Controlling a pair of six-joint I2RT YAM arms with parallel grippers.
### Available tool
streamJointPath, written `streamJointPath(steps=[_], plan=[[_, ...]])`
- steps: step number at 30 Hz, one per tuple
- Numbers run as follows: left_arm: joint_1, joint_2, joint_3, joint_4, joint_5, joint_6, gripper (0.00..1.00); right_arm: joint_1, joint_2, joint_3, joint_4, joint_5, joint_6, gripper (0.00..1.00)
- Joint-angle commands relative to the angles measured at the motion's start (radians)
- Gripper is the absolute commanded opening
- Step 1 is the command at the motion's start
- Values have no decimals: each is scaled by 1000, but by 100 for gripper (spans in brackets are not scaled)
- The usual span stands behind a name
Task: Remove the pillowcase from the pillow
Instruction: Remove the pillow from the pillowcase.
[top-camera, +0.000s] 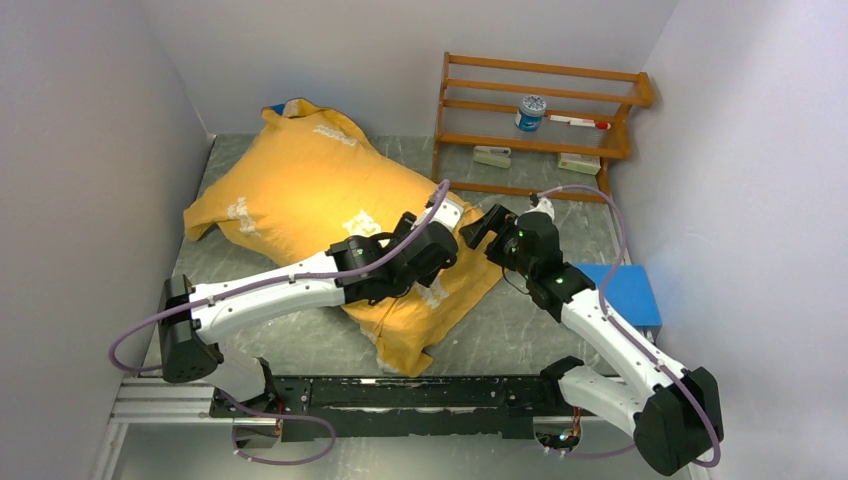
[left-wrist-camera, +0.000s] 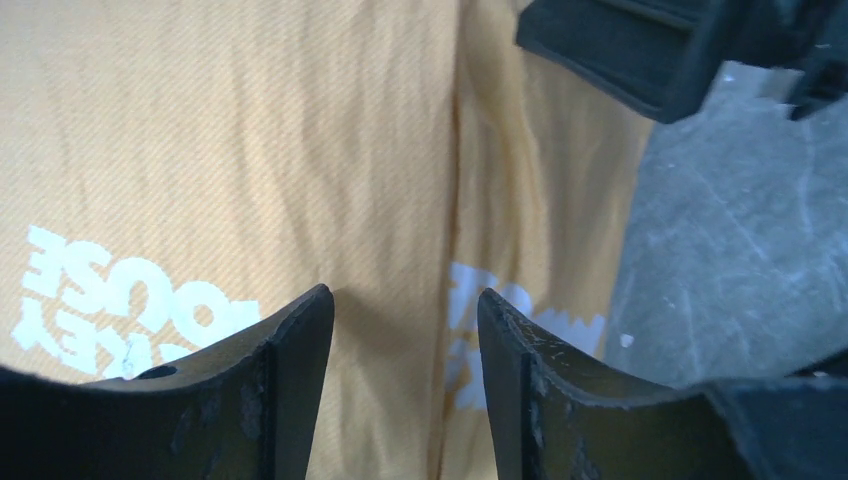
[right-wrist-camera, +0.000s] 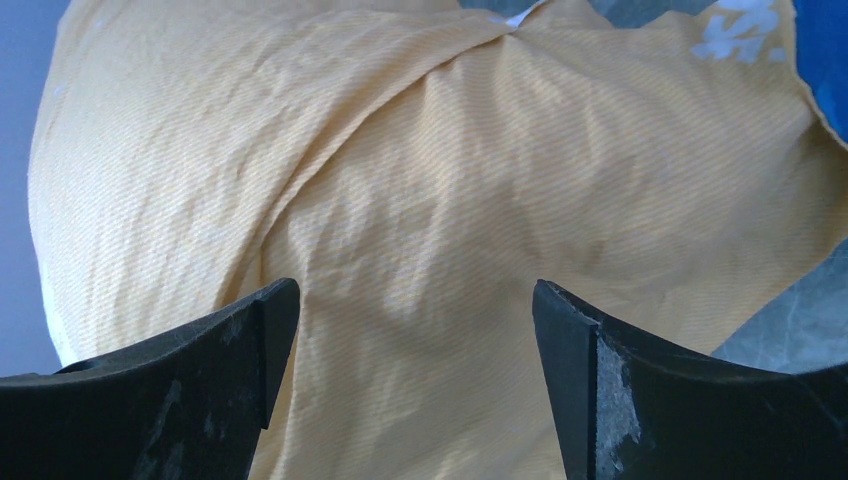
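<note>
Yellow-orange fabric with white lettering, face up: that is the pillowcase (top-camera: 310, 190), lying at a slant across the left and middle of the grey marbled table (top-camera: 520, 330). A strip of its blue side shows at the far corner, next to the back wall. You do not get a sight of the pillow itself. The plump far part of the cover is rounded, while the near end lies flatter and wrinkled toward the arm bases.

Your left gripper (left-wrist-camera: 405, 320) hangs low over the pillowcase near its right edge. Its fingers are apart, with a lengthwise fold of cloth running beneath the gap and nothing pinched.

Your right gripper (right-wrist-camera: 415, 310) sits just beside it, spread wider, and points at the bulging yellow cloth without touching it. One of its fingers (left-wrist-camera: 640, 50) shows in the upper right of the left wrist view.

Further items:
- blue flat pad (top-camera: 625, 290), on the table under the right arm, apart from the pillowcase
- wooden rack (top-camera: 540, 100), against the back wall on the right
- jar with blue label (top-camera: 531, 112), on a rack shelf
- marker (top-camera: 578, 122), lying on the same shelf
- two small pale objects (top-camera: 492, 155), on the shelf below, too small to identify
</note>
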Motion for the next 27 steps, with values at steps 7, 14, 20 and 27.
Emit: streamJointPath(steps=[7,14,20,27], plan=[[7,58,25,-86,-66,35,59,-3,-48,37,-38,81,-10,91],[7,63,49,-155,-213,-22,48,-3,-13,82,-79,62,-27,91],[14,53,41,-150,-245,-1,43,-3,-13,83,-55,21,-35,91],[16,38,48,-177,-268,-25,30,-4,-1,98,-60,-12,-52,91]])
